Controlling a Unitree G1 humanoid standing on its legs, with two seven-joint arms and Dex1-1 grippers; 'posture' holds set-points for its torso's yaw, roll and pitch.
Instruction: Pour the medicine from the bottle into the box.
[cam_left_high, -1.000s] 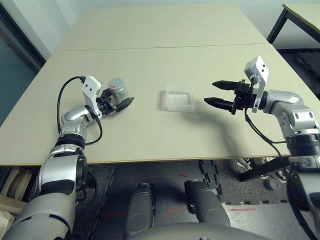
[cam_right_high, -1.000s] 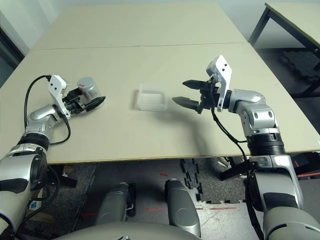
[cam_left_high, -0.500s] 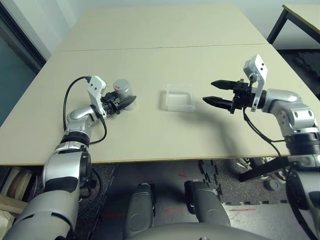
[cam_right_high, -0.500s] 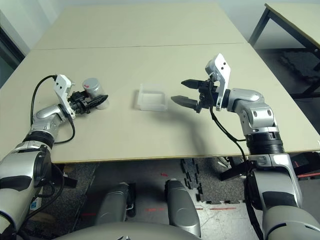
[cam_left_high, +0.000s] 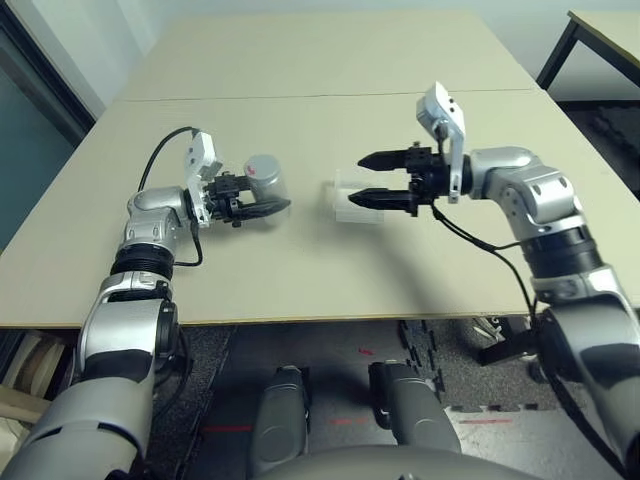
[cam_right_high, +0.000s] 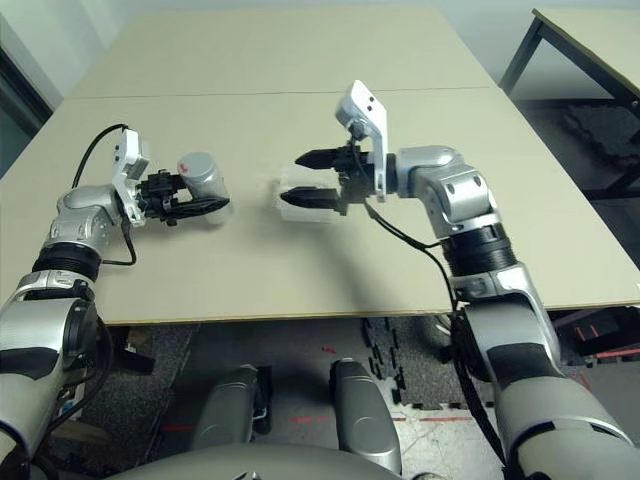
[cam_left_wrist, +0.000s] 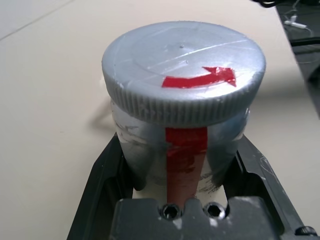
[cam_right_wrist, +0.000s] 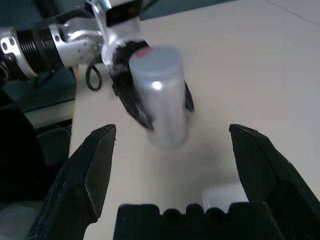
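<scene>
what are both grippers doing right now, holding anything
Left gripper: shut on the capped bottle, held upright above the table.
Right gripper: open, empty, over the box, fingers pointing toward the bottle.

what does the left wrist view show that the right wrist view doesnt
Left wrist alone: the red arrow on the ribbed grey cap and the red strip down the small silvery cylindrical bottle.

Right wrist alone: the open right gripper, the left arm's silver forearm, and a corner of the clear plastic box.

Both: the left gripper shut on the bottle, over the beige table.
</scene>
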